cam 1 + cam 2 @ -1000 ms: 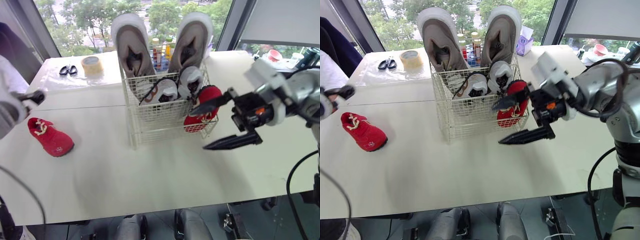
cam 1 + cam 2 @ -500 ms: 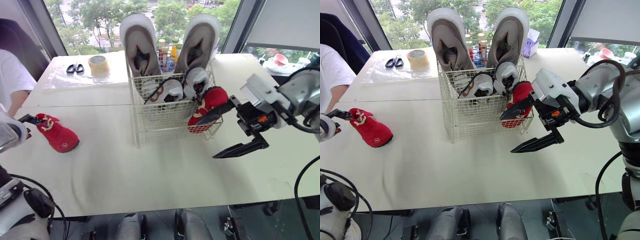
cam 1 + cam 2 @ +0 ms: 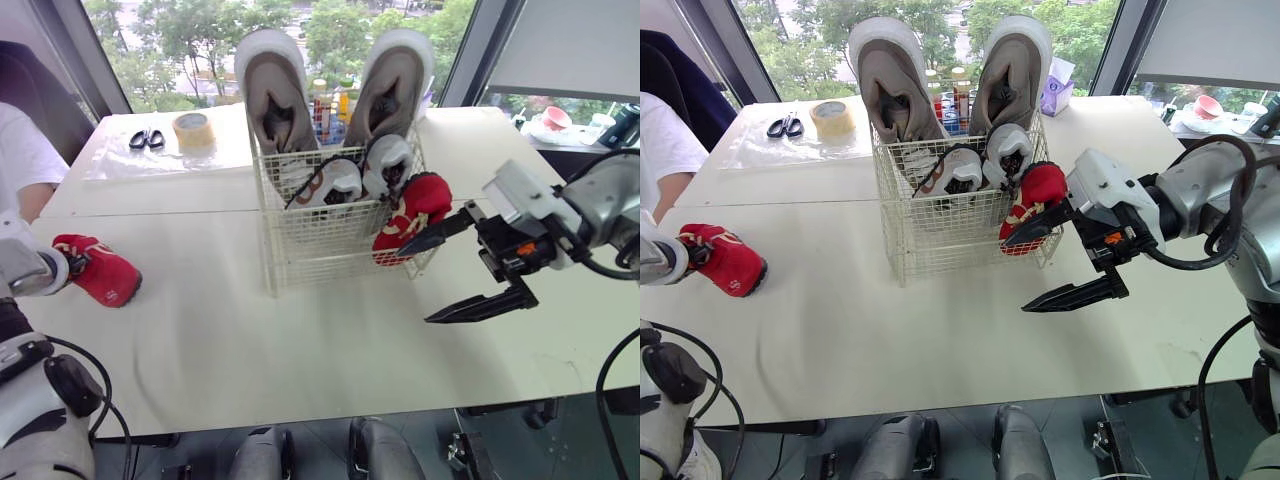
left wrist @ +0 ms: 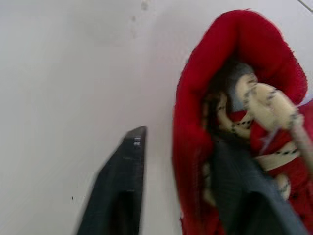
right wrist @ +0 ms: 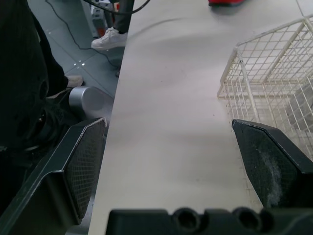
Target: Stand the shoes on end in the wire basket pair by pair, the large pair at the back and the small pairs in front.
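– Red shoe, where does it lie?
– On the worktop, far out to the left and well apart from the basket. It is on its sole, with cream laces.
– And the left end effector?
– Closing, astride the shoe's collar. One finger sits inside the mouth and the other is outside on the worktop side. The red wall is between them, and a strip of worktop shows between the outer finger and that wall, so nothing is pinched.
– What is in the basket?
– The large pair, tan with white soles, stands on end at the back, rising high above the rim. The white pair is upright just in front of it. The other red shoe stands in the front right corner, its top above the wire.
– Where is the right end effector?
– Over the worktop, just right of the basket's front corner. Its fingers are wide apart and hold nothing, and the upper finger points at the other red shoe. I cannot tell if it touches the wire.
– Anything else?
– Tape and scissors lie at the back left.
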{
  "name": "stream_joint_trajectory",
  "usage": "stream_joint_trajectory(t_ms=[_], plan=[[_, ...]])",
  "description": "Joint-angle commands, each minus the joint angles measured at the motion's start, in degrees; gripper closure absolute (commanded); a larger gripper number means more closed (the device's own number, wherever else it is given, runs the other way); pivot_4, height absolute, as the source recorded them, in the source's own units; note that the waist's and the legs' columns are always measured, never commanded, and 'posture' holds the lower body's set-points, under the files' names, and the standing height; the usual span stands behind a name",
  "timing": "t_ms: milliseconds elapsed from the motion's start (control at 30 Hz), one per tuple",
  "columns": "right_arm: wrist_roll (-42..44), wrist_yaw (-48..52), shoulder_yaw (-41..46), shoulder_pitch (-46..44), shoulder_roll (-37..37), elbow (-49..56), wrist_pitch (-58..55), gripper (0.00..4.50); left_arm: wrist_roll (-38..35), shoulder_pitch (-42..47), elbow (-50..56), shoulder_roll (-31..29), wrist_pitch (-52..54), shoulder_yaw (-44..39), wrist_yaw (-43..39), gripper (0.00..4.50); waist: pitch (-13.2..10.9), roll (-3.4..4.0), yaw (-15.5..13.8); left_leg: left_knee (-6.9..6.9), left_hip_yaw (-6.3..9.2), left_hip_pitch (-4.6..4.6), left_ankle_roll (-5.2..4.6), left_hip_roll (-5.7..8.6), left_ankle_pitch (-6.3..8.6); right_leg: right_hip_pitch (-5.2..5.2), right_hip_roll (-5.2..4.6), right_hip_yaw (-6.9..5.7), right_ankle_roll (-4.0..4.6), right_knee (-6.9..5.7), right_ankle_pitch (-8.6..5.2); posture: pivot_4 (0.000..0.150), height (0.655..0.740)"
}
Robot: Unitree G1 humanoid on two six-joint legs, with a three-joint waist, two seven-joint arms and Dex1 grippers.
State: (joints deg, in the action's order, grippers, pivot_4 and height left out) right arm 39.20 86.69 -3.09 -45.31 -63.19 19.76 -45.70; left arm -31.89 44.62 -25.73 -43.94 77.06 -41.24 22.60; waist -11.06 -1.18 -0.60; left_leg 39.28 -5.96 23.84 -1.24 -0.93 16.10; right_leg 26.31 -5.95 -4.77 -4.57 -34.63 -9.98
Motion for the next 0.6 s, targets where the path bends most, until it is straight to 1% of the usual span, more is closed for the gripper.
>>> stream_joint_trajectory(t_ms=[33,100,200,267,333,400,433,533,600], plan=[[0.98,-0.66,2.43,0.23,-1.2,1.31,0.04,0.0,2.42,0.6,0.67,-1.64,-2.76,1.48,-3.21,4.48,0.0,0.0,-0.06,0.0,0.0,-0.01,0.01,0.0,-0.01,0.0,-0.01,0.0,0.0,-0.03,0.0,0.15,0.74],[0.97,-0.89,2.27,0.45,-1.27,1.31,0.19,0.0,2.96,0.47,2.52,-1.73,-3.55,1.95,-4.89,4.48,0.0,0.0,-0.07,0.0,0.01,-0.02,0.05,0.0,-0.03,0.01,-0.03,0.0,0.0,-0.08,0.0,0.15,0.74],[0.59,-0.91,1.65,0.51,-1.24,0.87,0.56,0.0,3.06,0.33,8.1,-1.32,-2.59,0.49,-5.59,4.48,0.0,-0.13,-0.07,0.01,0.03,-0.01,0.05,0.0,-0.03,0.04,-0.06,0.0,0.01,-0.14,0.01,0.15,0.74],[1.16,-1.22,1.65,-0.56,-0.81,-0.52,-0.56,0.0,2.5,1.79,17.16,-0.66,-0.75,-0.96,-4.79,4.48,-0.02,-0.2,-0.09,0.01,0.03,-0.01,0.06,0.01,-0.03,0.05,-0.1,0.0,0.01,-0.24,0.01,0.15,0.74],[2.41,-2.09,2.15,-2.52,0.21,-2.49,-2.38,0.0,-2.59,6.99,28.08,1.88,-1.21,-3.13,-6.34,4.48,-0.06,-0.35,-0.3,0.01,0.04,0.01,0.06,0.04,-0.03,0.06,-0.16,0.0,0.02,-0.27,0.01,0.15,0.74],[3.36,-2.78,2.49,-4.03,1.15,-3.8,-3.59,0.0,-6.99,11.71,35.59,4.24,-2.23,-3.6,-8.96,4.48,-0.02,-0.51,-0.47,0.2,0.19,0.23,0.09,0.06,-0.02,0.13,-0.39,-0.14,0.02,-0.23,0.01,0.15,0.74],[3.73,-2.9,2.4,-4.67,1.6,-4.31,-4.07,0.0,-8.41,13.16,39.56,4.95,-4.12,-1.81,-10.91,4.48,-0.02,-0.51,-0.42,0.35,0.3,0.35,0.23,0.06,0.07,0.14,-0.42,-0.22,0.02,-0.25,0.01,0.15,0.74],[3.26,-2.99,1.1,-5.66,2.49,-5.18,-3.96,0.0,-12.37,15.33,48.23,8.03,-8.23,3.78,-16.15,4.48,0.03,-0.42,-0.11,0.42,0.19,0.38,0.14,0.21,0.14,0.14,-0.6,-0.23,0.02,-0.24,0.01,0.15,0.74],[2.29,-2.82,0.1,-5.9,2.76,-5.85,-3.33,0.0,-15.51,14.89,53.11,12.57,-11.16,7.12,-18.51,4.48,0.03,-0.41,-0.13,0.42,0.06,0.23,0.07,0.24,0.11,0.06,-0.61,-0.23,0.01,-0.26,0.01,0.15,0.74]])
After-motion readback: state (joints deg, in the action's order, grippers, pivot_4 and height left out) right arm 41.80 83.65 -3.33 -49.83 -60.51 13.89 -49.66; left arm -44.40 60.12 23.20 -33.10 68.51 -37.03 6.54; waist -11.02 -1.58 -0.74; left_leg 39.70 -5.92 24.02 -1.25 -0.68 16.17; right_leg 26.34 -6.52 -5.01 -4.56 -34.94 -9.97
